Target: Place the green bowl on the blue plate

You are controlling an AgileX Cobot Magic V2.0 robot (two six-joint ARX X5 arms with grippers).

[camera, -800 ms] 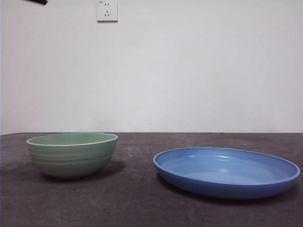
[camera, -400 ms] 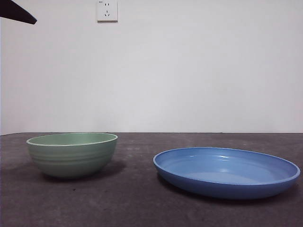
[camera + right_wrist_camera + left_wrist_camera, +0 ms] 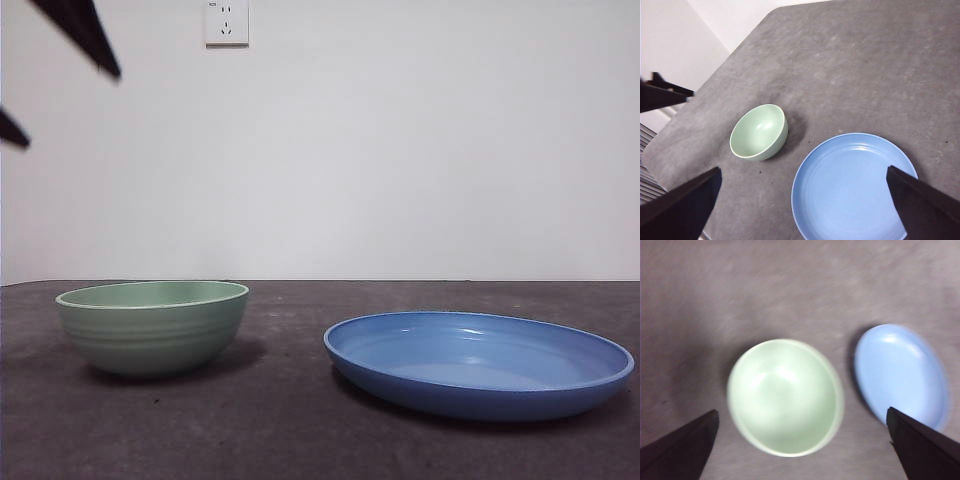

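Observation:
The green bowl [image 3: 152, 325] stands upright and empty on the dark table, left of the blue plate [image 3: 478, 362], with a gap between them. My left gripper [image 3: 70, 108] is open and empty, high above and a little left of the bowl; only its two black jaw tips show. In the left wrist view the left gripper [image 3: 801, 411] hovers over the bowl [image 3: 785, 396], with the plate [image 3: 900, 375] beside it. My right gripper [image 3: 803, 170] is open and empty, high above the plate [image 3: 855, 185], and sees the bowl [image 3: 759, 132] and the left gripper [image 3: 665, 92].
The dark grey table [image 3: 290, 430] ends at a white wall with a socket [image 3: 226, 22]. The table's edge [image 3: 695, 95] runs well away from the bowl in the right wrist view.
The left gripper has come down from the top left corner of the front view; two separate jaw tips now show. The bowl and the plate have not moved.

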